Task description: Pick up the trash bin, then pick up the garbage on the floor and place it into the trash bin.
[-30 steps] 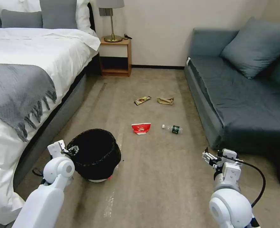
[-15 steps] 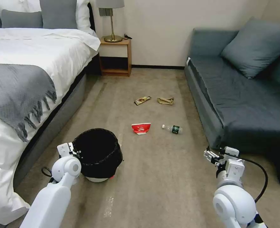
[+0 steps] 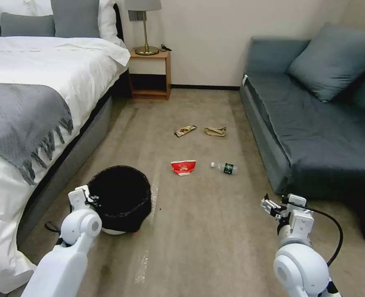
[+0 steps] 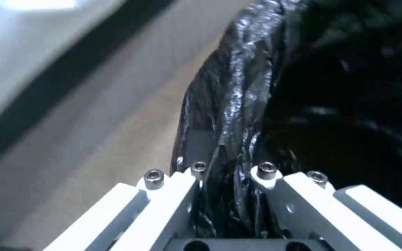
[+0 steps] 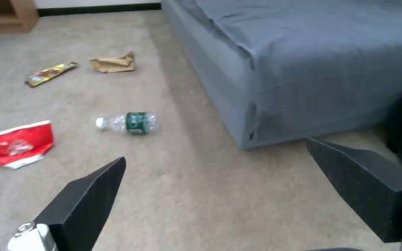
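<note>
Head view, from the left: the bed (image 3: 34, 82) with its grey throw (image 3: 21, 119) runs along the floor's left edge, and the bin (image 3: 120, 198) sits on the carpet just beside it, lined with a crinkly black bag, a sliver of white and red showing at its base. The left gripper (image 3: 92, 201) is at the bin's near-left rim. Left wrist view has the bag's rim (image 4: 229, 115) pinched between the jaws, which are closed on it, one finger outside the bin and one inside.

Further along the floor, toward the middle, lies the garbage, well apart from the bin. The crushed red cup (image 3: 183, 167) is nearest, with the bottle (image 3: 224, 167) just to its right, lying on its side. Beyond them, nearer the nightstand (image 3: 150, 74), the snack wrapper (image 3: 185, 130) and crumpled paper bag (image 3: 215, 131) lie side by side.

On the right, the right gripper (image 3: 269, 205) hovers above bare carpet near the sofa's (image 3: 314, 119) front corner, touching nothing. Right wrist view shows its dark pads (image 5: 87, 200) spread wide apart, jaws open and empty, with the cup (image 5: 15, 143), bottle (image 5: 127, 122), wrapper (image 5: 50, 74) and paper bag (image 5: 113, 63) on the carpet ahead.
</note>
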{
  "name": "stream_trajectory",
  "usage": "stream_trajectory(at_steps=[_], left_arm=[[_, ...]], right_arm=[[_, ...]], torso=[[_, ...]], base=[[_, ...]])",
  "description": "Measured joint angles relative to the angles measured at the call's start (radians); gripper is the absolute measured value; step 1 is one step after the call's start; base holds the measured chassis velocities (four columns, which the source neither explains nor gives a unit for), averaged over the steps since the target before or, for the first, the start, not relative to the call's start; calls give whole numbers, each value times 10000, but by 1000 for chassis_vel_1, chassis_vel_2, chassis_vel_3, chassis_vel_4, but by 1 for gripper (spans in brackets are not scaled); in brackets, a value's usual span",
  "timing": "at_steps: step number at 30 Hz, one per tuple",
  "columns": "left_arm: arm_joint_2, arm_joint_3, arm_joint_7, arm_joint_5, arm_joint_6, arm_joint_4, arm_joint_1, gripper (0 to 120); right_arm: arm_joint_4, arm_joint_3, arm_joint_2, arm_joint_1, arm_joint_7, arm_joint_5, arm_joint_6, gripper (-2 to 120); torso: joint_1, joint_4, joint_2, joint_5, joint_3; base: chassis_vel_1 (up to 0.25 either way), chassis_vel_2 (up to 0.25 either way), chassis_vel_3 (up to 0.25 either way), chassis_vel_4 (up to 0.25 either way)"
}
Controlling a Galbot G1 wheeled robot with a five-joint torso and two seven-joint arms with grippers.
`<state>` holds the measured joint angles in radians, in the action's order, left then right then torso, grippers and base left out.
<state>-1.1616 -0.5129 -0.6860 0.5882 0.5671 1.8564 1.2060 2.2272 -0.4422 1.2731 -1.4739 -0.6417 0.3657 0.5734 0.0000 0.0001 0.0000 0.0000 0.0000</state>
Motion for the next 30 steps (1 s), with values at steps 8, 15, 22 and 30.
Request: stream_trajectory(at_steps=[8, 15, 22, 30], left_arm=[[-274, -349, 407, -2238, -1370, 1705, 1714, 1], [-589, -491, 713, -3948, -2455, 2313, 2673, 1], [-779, -427, 858, -4984, -2896, 2231, 2807, 1], [-855, -257, 876, -5065, -2870, 2620, 2995, 1]], right_arm=[[65, 416, 311, -175, 198, -241, -142, 100], [75, 642, 430, -329, 312, -518, -320, 100], [125, 674, 511, -428, 290, -568, -350, 100], [67, 613, 521, -523, 281, -645, -367, 100]], torso=[[-1, -1, 0, 1, -1], [-1, 1, 0, 0, -1], [-1, -2, 0, -1, -1], [-1, -2, 1, 2, -1]], base=[[0, 0, 0, 0], [0, 0, 0, 0], [0, 0, 0, 0], [0, 0, 0, 0]])
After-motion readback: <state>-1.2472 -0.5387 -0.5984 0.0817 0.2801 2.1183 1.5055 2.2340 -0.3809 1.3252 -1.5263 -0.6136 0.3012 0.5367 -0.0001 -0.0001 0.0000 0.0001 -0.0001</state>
